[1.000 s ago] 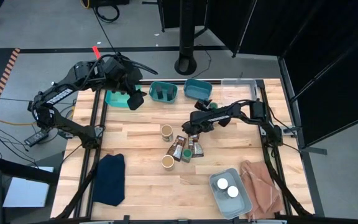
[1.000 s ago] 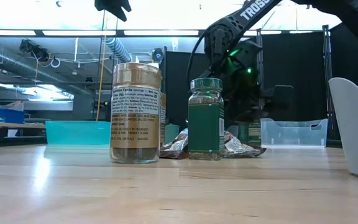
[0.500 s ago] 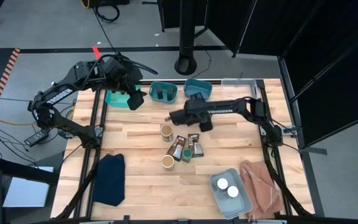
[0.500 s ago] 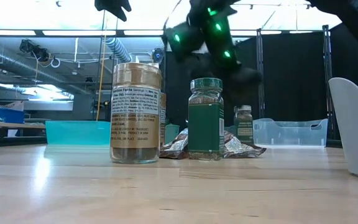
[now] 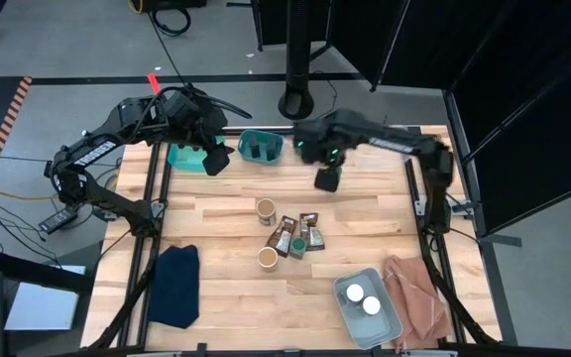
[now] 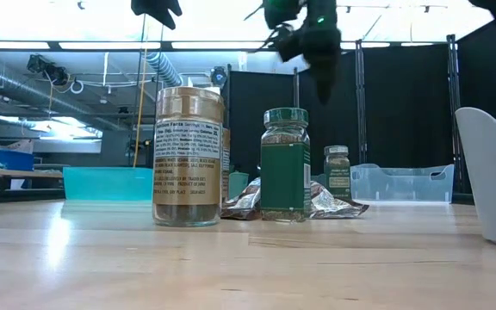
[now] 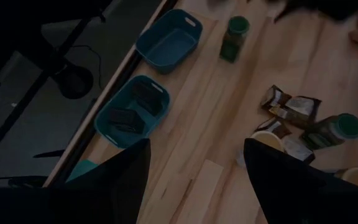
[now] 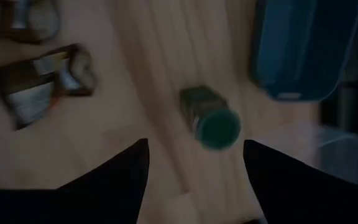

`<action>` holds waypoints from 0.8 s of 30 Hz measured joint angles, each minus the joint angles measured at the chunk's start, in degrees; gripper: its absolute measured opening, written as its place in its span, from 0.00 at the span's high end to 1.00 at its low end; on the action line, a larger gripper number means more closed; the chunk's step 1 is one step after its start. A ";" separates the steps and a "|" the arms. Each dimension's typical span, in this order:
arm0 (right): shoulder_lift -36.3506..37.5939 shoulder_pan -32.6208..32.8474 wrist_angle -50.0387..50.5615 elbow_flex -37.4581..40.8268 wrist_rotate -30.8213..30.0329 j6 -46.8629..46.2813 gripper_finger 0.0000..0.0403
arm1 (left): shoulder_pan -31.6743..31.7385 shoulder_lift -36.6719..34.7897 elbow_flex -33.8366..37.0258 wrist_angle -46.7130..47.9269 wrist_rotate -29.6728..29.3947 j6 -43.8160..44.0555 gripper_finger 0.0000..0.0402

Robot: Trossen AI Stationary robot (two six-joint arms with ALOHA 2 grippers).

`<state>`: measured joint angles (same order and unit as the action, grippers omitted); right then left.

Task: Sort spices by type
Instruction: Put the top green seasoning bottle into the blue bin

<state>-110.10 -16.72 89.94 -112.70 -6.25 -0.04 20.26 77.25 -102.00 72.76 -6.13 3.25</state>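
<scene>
Spices stand mid-table: two tan-topped jars [image 5: 266, 209] [image 5: 268, 258], brown packets [image 5: 296, 233] with a green-lidded jar [image 6: 285, 164] among them, and a second green-lidded jar [image 5: 327, 179] upright on its base farther back. Black jars sit in a teal bin [image 5: 261, 147], and white-lidded jars [image 5: 363, 298] in a pale bin. My right gripper [image 8: 194, 186] hangs open high above the far green-lidded jar [image 8: 211, 119], pointing down, and shows in the low view [image 6: 324, 77]. My left gripper [image 7: 197, 186] waits open, raised over the far left [image 5: 216, 161].
An empty teal bin [image 7: 166, 40] and a clear bin [image 6: 407, 182] stand at the far edge. The pale bin [image 5: 390, 322] is near right, with a brown cloth beside it. A dark blue cloth [image 5: 176, 283] lies near left. Bare wood shows between.
My right gripper has risen from low beside the packets and gone toward the far edge. It has turned from lying nearly level to pointing down. The far green-lidded jar stands on the table, no longer hidden behind the gripper in the low view.
</scene>
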 joint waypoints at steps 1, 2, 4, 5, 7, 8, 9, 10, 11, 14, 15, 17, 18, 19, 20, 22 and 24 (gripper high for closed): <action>1.92 -0.79 -0.02 1.37 1.27 0.04 0.34 | 0.01 0.00 0.00 0.01 0.47 0.00 0.34; 3.80 -1.51 -0.26 2.82 1.81 0.21 0.34 | 0.01 0.00 0.00 0.01 0.84 0.00 0.34; 7.31 -2.66 -1.70 6.31 2.16 1.01 0.34 | 0.01 0.00 0.00 0.01 0.92 -0.02 0.34; 8.56 -3.18 -2.54 8.04 2.62 1.08 0.33 | -0.01 0.00 0.00 0.01 0.94 -0.06 0.34; 10.66 -4.26 -5.27 11.71 3.58 0.31 0.33 | -0.01 0.00 0.00 -0.11 0.94 -0.08 0.34; 11.36 -4.68 -6.44 13.50 3.92 -0.09 0.32 | 0.00 0.00 0.10 -0.45 0.93 -0.09 0.34; 11.86 -5.05 -7.40 15.13 4.23 -0.24 0.32 | 0.01 -0.04 0.42 -1.09 0.93 -0.09 0.34; 12.10 -5.36 -8.10 16.51 4.44 -0.14 0.31 | 0.00 -0.07 0.84 -1.83 0.92 -0.09 0.34; 12.14 -5.52 -8.72 17.75 4.40 0.54 0.31 | 0.01 -0.05 1.22 -2.28 0.94 -0.09 0.34; 11.79 -5.32 -10.00 20.98 4.42 5.81 0.28 | 0.00 0.00 2.32 -2.68 0.91 -0.11 0.34; 11.77 -5.13 -11.00 22.05 4.42 7.76 0.28 | -0.01 -0.03 2.81 -2.67 0.92 -0.11 0.34; 11.77 -4.84 -13.37 24.06 4.28 10.58 0.27 | 0.01 -0.04 3.89 -2.63 0.90 -0.04 0.34; 11.76 -4.75 -14.52 24.84 4.14 11.35 0.26 | 0.01 -0.02 4.46 -2.61 0.90 0.07 0.34; 11.73 -4.74 -15.54 25.42 3.93 11.95 0.26 | 0.00 0.02 4.88 -2.50 0.90 0.20 0.34; 11.74 -4.80 -16.46 25.95 3.71 12.48 0.26 | 0.01 0.04 5.18 -2.52 0.90 0.24 0.34; 11.77 -5.02 -19.09 27.04 3.25 13.54 0.25 | -0.01 0.02 5.59 -2.64 0.90 0.28 0.34; 11.74 -5.39 -21.59 27.91 3.15 14.05 0.25 | 0.01 0.02 5.70 -2.62 0.89 0.33 0.34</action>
<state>-98.36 -22.11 68.35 -84.78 -3.09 14.01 20.27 77.28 -96.29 70.14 -5.24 3.57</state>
